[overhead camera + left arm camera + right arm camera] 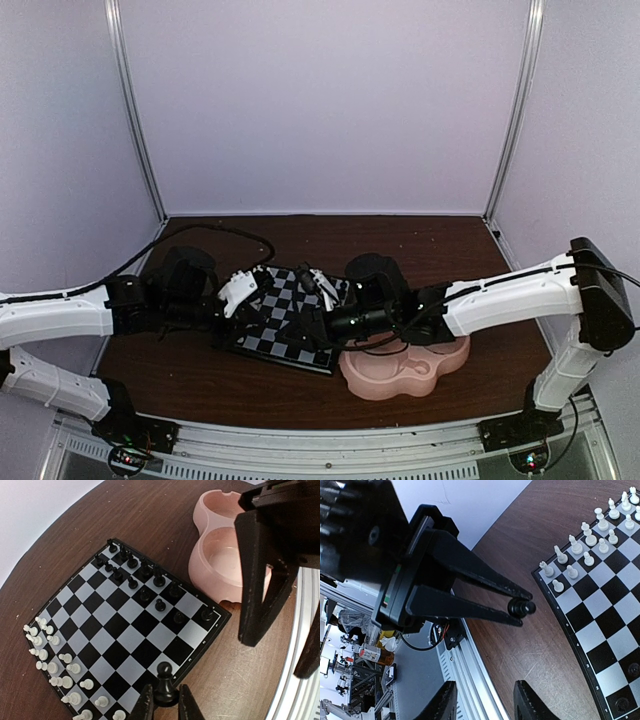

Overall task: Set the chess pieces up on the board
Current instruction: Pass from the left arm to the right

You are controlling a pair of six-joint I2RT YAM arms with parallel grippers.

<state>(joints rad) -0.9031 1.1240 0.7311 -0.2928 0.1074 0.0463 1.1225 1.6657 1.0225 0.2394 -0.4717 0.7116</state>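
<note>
The board [131, 630] lies on the brown table, and it also shows in the top view [272, 338]. White chess pieces [55, 666] stand in two rows on its left side. Black chess pieces [131, 570] stand along its right side, some of them spread loosely. My left gripper [165, 702] is shut on a black pawn [165, 680] and holds it tipped on its side over the board's near edge. The right wrist view shows that pawn [521, 608] between the left fingers. My right gripper [485, 700] is open and empty above the table beside the board.
A pink double-bowl dish [405, 378] stands right of the board, and it looks empty in the left wrist view [220, 565]. The right arm's fingers [255, 580] hang close on the right of my left gripper. The metal rail [470, 670] runs along the table's near edge.
</note>
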